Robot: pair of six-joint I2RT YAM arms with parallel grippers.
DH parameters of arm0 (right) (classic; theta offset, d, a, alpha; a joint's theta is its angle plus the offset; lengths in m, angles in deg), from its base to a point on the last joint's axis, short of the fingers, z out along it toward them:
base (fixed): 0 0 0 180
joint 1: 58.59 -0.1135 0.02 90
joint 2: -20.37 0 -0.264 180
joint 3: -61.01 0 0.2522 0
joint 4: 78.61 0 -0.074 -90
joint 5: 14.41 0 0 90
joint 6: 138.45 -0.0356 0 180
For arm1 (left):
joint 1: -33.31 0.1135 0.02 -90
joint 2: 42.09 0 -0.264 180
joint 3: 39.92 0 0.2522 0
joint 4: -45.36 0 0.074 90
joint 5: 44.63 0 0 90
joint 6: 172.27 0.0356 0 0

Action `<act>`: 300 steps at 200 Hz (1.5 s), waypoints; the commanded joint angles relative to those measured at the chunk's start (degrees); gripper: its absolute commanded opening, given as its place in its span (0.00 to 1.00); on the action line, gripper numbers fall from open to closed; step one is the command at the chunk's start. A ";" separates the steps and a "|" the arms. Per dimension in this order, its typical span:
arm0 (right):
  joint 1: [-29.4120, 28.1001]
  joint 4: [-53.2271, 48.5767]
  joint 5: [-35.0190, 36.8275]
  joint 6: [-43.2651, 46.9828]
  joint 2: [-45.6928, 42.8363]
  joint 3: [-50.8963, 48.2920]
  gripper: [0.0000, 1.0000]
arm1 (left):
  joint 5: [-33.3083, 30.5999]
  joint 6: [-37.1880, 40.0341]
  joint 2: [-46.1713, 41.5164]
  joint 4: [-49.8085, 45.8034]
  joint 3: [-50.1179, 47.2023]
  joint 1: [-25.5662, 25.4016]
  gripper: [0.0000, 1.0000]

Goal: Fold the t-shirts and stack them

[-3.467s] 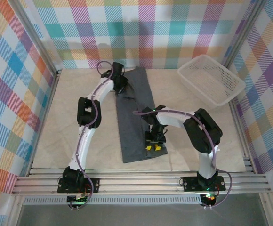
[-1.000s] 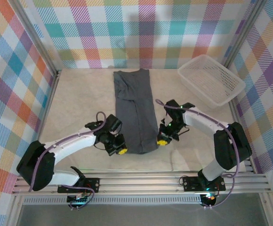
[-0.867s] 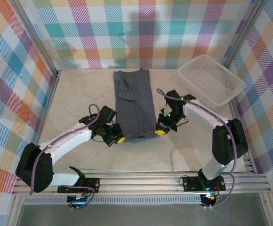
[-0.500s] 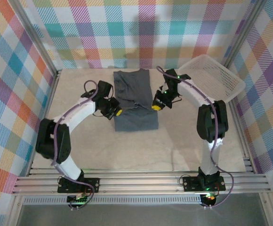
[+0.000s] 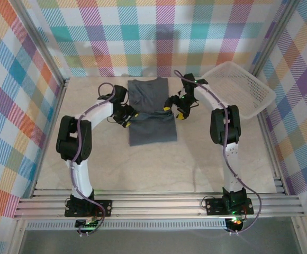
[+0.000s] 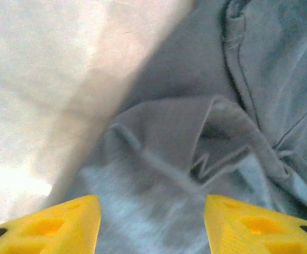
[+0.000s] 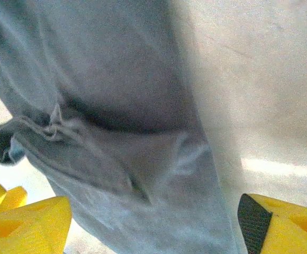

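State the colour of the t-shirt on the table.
The t-shirt is plain dark grey, best seen in the top external view.

- A white plastic lattice basket [image 5: 237,91] sits tilted at the table's far right corner.
- The pale beige tabletop [image 5: 159,169] is matte.
- Bright plaid cloth walls [image 5: 159,37] enclose three sides.
- Aluminium rails [image 5: 159,203] run along the near edge.

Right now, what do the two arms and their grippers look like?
The left arm and right arm have white links, black joints and thin purple cables. The left gripper and right gripper have yellow fingers; the right one shows a black pad.
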 commanded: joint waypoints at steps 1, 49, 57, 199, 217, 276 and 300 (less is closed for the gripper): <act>0.12 1.79 1.43 1.02 -11.47 -9.68 0.81 | -1.17 -5.90 -11.18 0.63 -11.21 -2.58 0.56; -0.97 13.94 -4.55 -6.26 -24.70 -37.80 0.62 | 3.96 -18.48 -16.17 11.54 -27.08 -7.19 0.54; -1.19 15.07 -5.92 -7.14 -24.86 -39.61 0.62 | 3.87 -19.27 -15.50 12.98 -27.31 -7.58 0.54; -2.87 18.35 -4.88 -9.54 -13.18 -34.31 0.10 | -0.51 -17.58 -3.66 19.78 -21.16 -7.55 0.01; -2.94 16.33 -3.42 -8.27 -14.28 -33.42 0.00 | 0.15 -17.16 -4.79 17.56 -21.20 -7.46 0.00; -4.43 13.53 -5.93 -6.36 -21.66 -40.77 0.00 | 3.35 -14.99 -16.67 9.04 -27.96 -7.55 0.00; -6.06 11.57 -7.56 -5.51 -24.23 -43.79 0.00 | 5.80 -13.64 -21.03 6.78 -31.24 -8.22 0.00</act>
